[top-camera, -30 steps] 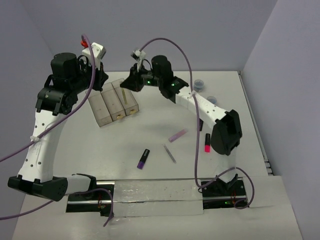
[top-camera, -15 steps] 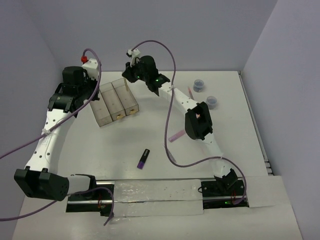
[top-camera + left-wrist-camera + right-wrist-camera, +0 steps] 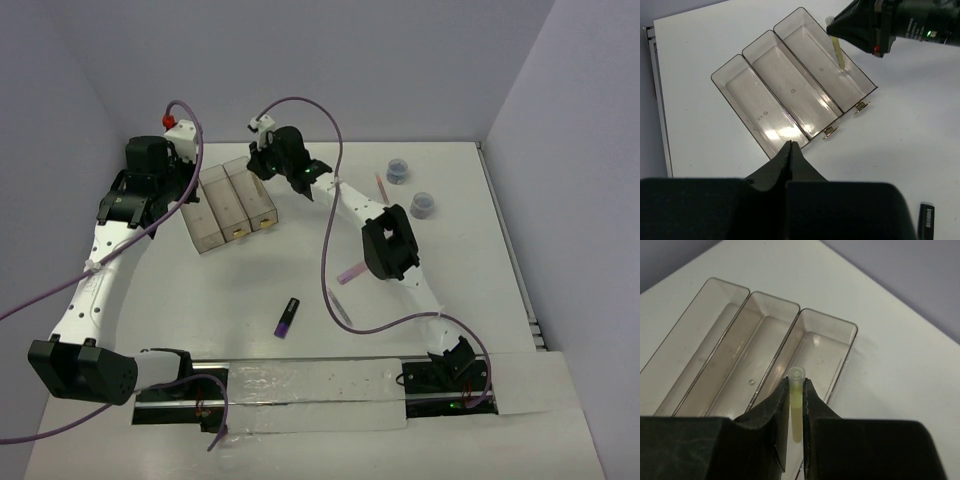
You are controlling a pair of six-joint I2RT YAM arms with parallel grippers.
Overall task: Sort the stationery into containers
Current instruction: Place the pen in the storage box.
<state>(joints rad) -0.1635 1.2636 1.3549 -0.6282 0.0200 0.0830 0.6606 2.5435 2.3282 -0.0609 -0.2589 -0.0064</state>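
Three joined smoky clear bins (image 3: 226,205) lie at the back left and look empty in the left wrist view (image 3: 771,32). My right gripper (image 3: 259,161) is shut on a thin yellow stick (image 3: 797,400), held upright over the far end of the rightmost bin (image 3: 854,329). The stick also shows in the left wrist view (image 3: 839,52). My left gripper (image 3: 791,145) is shut and empty, above the near end of the bins. A purple marker (image 3: 288,317), a lilac marker (image 3: 352,271) and a grey stick (image 3: 340,308) lie mid-table.
Two grey-blue rolls (image 3: 397,170) (image 3: 423,205) and a pink stick (image 3: 381,185) lie at the back right. My right arm stretches across the table's middle and hides what lies under it. The table edge runs along the right.
My right gripper has moved left and back with the yellow stick, ending over the rightmost bin. My left arm came down in the first half second, then held still.
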